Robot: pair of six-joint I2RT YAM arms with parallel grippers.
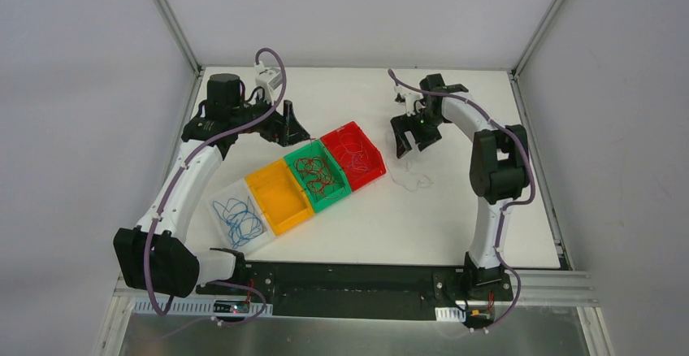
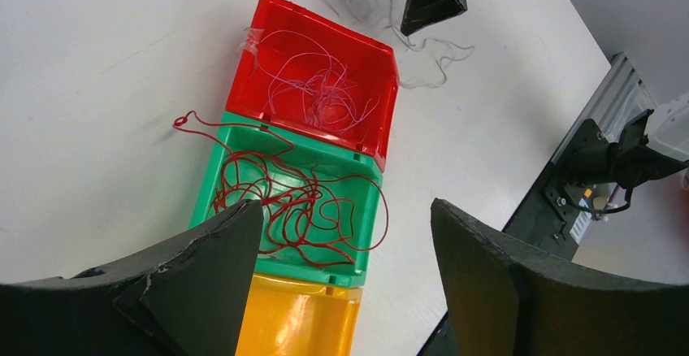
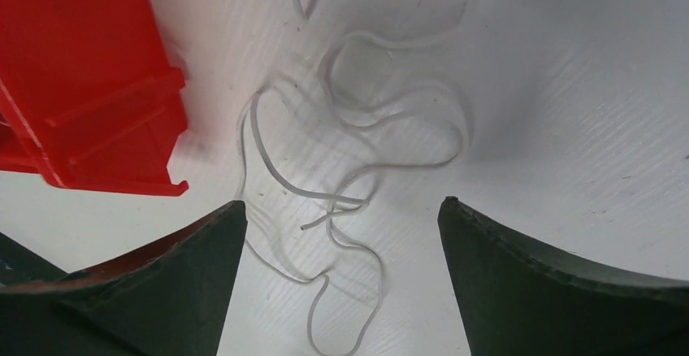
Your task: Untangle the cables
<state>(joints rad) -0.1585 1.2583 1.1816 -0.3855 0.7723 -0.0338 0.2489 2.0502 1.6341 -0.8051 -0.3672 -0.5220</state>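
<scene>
A thin white cable [image 1: 413, 180] lies loose on the table right of the red bin [image 1: 370, 179]. My right gripper [image 1: 410, 143] is open and empty just above it. In the right wrist view the cable's curls [image 3: 361, 202] lie between the open fingers. A pale cable [image 2: 321, 92] fills the red bin [image 2: 325, 19]. Red and dark red cables [image 2: 301, 201] fill the green bin [image 2: 284, 132], with loops hanging over its rims. A blue cable [image 1: 238, 216] lies in the clear bin [image 1: 260, 242]. My left gripper [image 1: 288, 128] is open and empty above the bins.
The yellow bin [image 1: 280, 195] sits between the clear and green bins, with nothing in it; it also shows in the left wrist view [image 2: 301, 315]. The four bins form a diagonal row mid-table. Grey walls enclose the table on three sides.
</scene>
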